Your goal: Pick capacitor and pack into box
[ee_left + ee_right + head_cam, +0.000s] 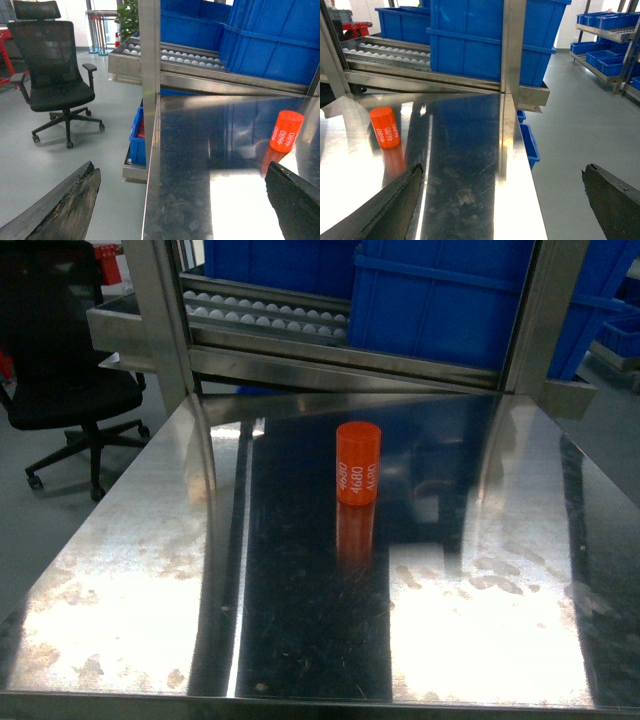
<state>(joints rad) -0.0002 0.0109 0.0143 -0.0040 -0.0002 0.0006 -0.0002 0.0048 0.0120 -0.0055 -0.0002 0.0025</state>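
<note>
A polished stainless-steel table (130,570) fills the head view, backed by a roller rack carrying large blue plastic bins (440,300), two at least; one black office chair (60,370) stands on the grey floor at left. A single orange cylindrical capacitor (358,463) printed "4680" stands upright near the table's middle. Neither gripper shows here.

In the left wrist view the left gripper (182,200) is spread wide, holding nothing; the capacitor (286,131) stands ahead, beyond its right-hand finger.

In the right wrist view the right gripper (502,200) is likewise spread and empty, the capacitor (385,127) ahead, beyond its left-hand finger.
</note>
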